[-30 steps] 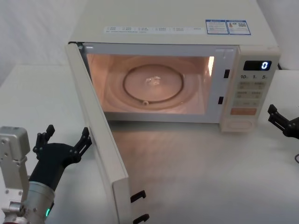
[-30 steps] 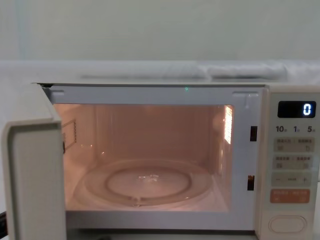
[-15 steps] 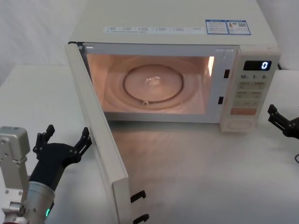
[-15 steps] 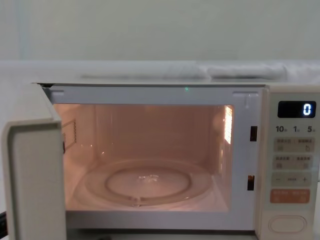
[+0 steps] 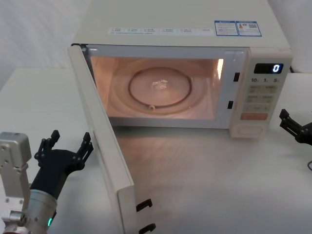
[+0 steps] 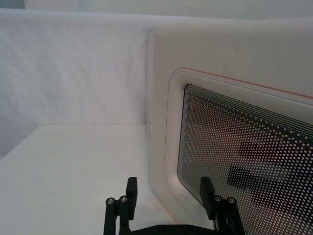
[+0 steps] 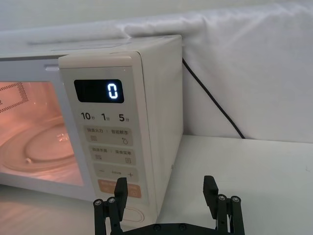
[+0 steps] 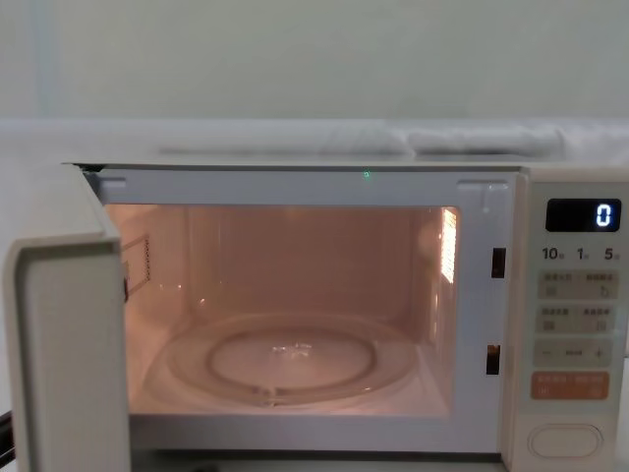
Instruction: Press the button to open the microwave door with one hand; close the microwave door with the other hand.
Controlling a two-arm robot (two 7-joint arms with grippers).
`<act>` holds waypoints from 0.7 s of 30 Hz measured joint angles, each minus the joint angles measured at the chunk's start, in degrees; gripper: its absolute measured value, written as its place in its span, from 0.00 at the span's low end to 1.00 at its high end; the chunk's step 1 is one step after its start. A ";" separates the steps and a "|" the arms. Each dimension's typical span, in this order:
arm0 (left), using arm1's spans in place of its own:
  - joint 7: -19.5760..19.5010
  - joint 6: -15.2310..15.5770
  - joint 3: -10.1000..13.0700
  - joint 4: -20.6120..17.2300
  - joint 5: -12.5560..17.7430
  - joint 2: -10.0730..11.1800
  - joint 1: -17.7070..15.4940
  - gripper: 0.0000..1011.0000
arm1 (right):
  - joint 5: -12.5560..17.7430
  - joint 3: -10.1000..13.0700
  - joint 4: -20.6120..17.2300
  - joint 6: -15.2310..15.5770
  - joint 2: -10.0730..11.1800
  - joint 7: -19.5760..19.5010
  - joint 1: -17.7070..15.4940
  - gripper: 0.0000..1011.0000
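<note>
The cream microwave (image 5: 180,29) stands open, its cavity lit orange with a glass turntable (image 5: 160,87) inside. The microwave door (image 5: 105,146) is swung out towards me on its left hinge; its dotted window (image 6: 239,156) fills much of the left wrist view, and its edge (image 8: 69,364) shows in the chest view. My left gripper (image 5: 70,139) (image 6: 168,188) is open, just left of the door's outer face. The button (image 5: 249,130) (image 8: 565,440) (image 7: 133,215) sits lowest on the control panel. My right gripper (image 5: 283,119) (image 7: 165,188) is open, low and right of the panel.
The display (image 7: 99,91) reads 0. An orange key (image 8: 570,384) lies just above the button. A black power cable (image 7: 215,110) runs down the white cloth behind the microwave's right side. White tabletop (image 5: 209,185) spreads in front of the cavity.
My left gripper has stayed in place, its fingers drawing slightly closer together. The door and the right gripper have not moved.
</note>
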 joint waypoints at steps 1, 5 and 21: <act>0.00 0.00 0.00 0.00 0.00 0.00 0.00 0.81 | 0.00 0.00 0.00 0.00 0.00 0.00 0.00 0.99; 0.00 0.00 0.00 0.00 0.00 0.00 0.00 0.73 | 0.00 0.00 0.00 0.00 0.00 0.00 0.00 0.99; 0.00 0.00 0.00 0.00 0.00 0.00 0.00 0.18 | 0.00 0.00 0.00 0.00 0.00 0.00 0.00 0.99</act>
